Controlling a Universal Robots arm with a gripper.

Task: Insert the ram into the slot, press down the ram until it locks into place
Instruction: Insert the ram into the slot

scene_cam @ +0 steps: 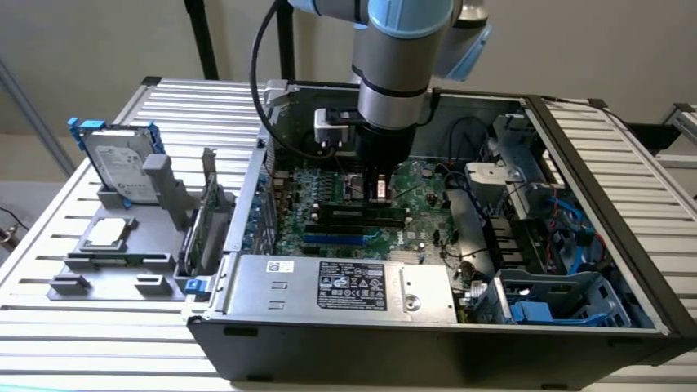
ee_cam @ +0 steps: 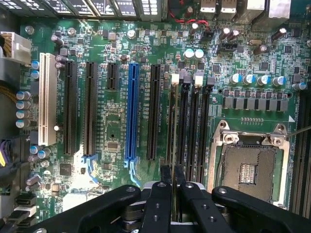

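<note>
A computer case point(scene_cam: 326, 359) is lying open on the slatted counter point(scene_cam: 98, 351). The gripper point(ee_cam: 172, 178), pinched narrow, is holding the ram point(scene_cam: 381, 190) upright by its top edge over the slot point(ee_cam: 173, 116). The ram is looking light, stiff and fragile.

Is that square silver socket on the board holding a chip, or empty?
Empty: the processor socket shows its bare grid of contacts, no chip seated.

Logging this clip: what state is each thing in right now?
ram, held edge-on between the fingers, along the slot
gripper, shut on the ram
slot, whether the ram is locked in cannot be told
blue slot, empty
processor socket, empty
computer case, open
hard drive, upright outside the case
</note>
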